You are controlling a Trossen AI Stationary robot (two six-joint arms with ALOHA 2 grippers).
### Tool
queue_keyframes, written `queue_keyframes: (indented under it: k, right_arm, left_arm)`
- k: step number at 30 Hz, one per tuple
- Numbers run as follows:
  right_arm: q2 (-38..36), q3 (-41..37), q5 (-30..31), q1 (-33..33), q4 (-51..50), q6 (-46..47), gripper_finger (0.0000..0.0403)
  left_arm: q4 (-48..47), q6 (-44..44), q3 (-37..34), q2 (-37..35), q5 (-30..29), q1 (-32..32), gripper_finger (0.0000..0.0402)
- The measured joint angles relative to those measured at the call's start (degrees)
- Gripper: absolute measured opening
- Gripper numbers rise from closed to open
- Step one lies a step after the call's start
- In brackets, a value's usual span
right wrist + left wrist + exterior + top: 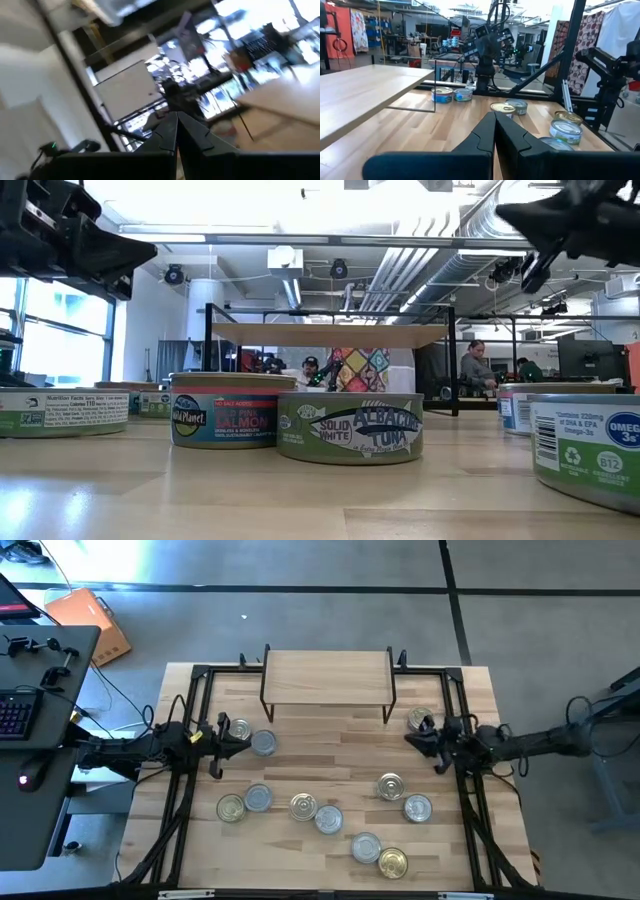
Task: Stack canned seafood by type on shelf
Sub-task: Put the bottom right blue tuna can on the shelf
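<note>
Several flat round cans lie scattered on their bases over the slat tabletop: two at the left (263, 743), two at the far right (419, 719), and several across the middle and near side (328, 819). The low view shows a salmon can (222, 412) and a tuna can (350, 425). The light-wood shelf (327, 677) stands on thin black legs at the far edge with nothing on it. My left gripper (245, 744) hovers shut at the left, beside the two left cans. My right gripper (408, 738) hovers shut at the right, tilted upward, near the far-right cans.
Black frame rails (187, 770) run along the table's left, right and far sides. A desk with a keyboard (15, 712) stands left of the table. People sit in the room beyond the table (478, 366). Bare wood lies between the shelf and the middle cans.
</note>
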Motion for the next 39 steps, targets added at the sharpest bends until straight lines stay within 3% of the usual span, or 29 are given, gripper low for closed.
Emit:
queue_keyframes:
  k: [4, 9, 14, 20, 24, 31, 35, 39]
  right_arm:
    - [5.1, 0.2, 3.3, 0.0, -0.6, 5.4, 0.0]
    - [7.8, 0.3, 8.0, -0.8, -0.4, 4.8, 0.0]
    - [8.1, 0.4, 8.4, -1.6, 0.6, 6.9, 0.0]
    - [8.6, 3.5, -2.7, 0.3, 1.9, 4.0, 0.0001]
    - [12.3, 10.0, -1.6, 6.1, -7.5, -1.0, 0.0001]
    - [22.8, 22.2, 6.0, 15.5, -28.2, -6.8, 0.0013]
    - [28.6, 32.3, 12.1, 16.4, -41.8, -12.6, 0.0066]
    - [34.9, 41.7, 13.9, 16.3, -55.2, -16.6, 0.0147]
  left_arm:
    - [0.5, 0.0, 0.0, 0.0, 0.0, 0.0, 0.0]
    - [0.0, 0.0, 0.0, 0.0, 0.0, 0.0, 0.0]
    - [0.2, 0.0, 0.0, 0.0, 0.0, 0.0, 0.0]
    - [0.9, -0.2, 0.0, 0.0, 0.0, 0.0, 0.0]
    - [0.8, -0.6, 0.0, 0.0, 0.0, 0.0, 0.0]
    - [0.8, 0.3, 0.0, 0.0, -2.2, 0.0, 0.0]
    - [0.7, -0.4, 0.0, 0.0, -2.6, 0.0, 0.0]
    - [0.8, -0.5, 0.0, 0.0, -2.6, 0.0, 0.0]
